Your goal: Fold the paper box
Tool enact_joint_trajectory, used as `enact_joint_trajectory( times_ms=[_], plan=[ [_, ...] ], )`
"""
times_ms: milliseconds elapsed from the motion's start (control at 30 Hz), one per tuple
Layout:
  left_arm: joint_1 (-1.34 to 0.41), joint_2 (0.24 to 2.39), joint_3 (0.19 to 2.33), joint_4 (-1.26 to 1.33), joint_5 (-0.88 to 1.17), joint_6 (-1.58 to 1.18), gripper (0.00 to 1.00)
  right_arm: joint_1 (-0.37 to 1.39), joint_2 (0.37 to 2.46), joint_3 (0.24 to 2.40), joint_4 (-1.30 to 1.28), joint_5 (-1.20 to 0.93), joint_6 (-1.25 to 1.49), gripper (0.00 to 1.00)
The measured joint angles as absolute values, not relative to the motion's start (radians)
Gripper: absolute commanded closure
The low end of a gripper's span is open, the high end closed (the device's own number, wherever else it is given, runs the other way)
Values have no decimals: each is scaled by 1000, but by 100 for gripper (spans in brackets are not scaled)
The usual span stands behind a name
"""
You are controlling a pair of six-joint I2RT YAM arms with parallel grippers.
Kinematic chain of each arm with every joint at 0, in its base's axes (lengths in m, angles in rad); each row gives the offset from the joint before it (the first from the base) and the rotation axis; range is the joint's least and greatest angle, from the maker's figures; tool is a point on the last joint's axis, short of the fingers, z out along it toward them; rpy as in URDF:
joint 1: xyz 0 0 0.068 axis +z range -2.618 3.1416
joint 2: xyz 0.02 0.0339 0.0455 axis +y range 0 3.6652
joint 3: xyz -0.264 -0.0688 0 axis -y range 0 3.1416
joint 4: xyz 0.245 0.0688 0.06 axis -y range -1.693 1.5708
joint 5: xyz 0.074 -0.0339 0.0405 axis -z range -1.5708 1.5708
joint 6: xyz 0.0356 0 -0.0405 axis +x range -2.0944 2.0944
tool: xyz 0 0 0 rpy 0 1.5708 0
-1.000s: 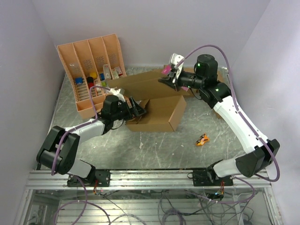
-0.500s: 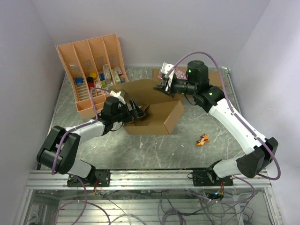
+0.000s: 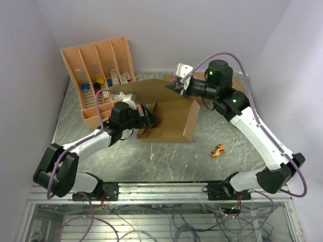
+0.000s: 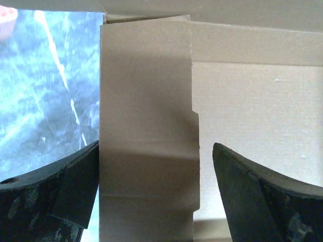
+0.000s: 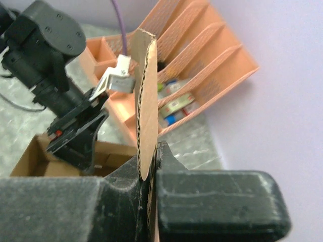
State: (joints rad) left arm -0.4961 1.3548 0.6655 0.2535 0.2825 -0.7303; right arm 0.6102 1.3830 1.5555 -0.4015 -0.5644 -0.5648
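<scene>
Paper box [image 3: 171,123] is sitting mid-counter, body down flat, open top facing up. Its big lid flap [image 3: 139,91] is now standing raised off the box and reaching out left toward the compartment tray [image 3: 96,75]; a second ago it was already raised and reaching that way. So the lid is being held up.

Right pincer [image 3: 174,86] is clamping fully shut on the lid flap's right edge; in the right wrist view the cardboard edge is running straight up out of the closed jaws.

Left pincer [image 3: 150,120] is sitting at the box's left end, jaws spread as wide as they go, gripping nothing; it has just finished opening a bit more. In the left wrist view a small side flap [image 4: 146,126] is standing between the two fingers, touching neither as far as I can tell.

Likely meaning: side flap is getting tucked in before the lid is coming down. Fold not finished.

Small orange object [image 3: 218,150] is lying on the counter [image 3: 166,156], near right, well apart from the box.
</scene>
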Motion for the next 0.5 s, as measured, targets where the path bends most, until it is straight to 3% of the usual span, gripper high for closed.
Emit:
enact_joint_trajectory(
  times_ms=[233,500],
  plan=[
    [-496,1248,657,360,202,-649,4,610,1205,1393,-161,-595,-572,100],
    [-509,1168,499,611,175,-564,1,614,1040,1133,52,-625,-665,100]
  ],
)
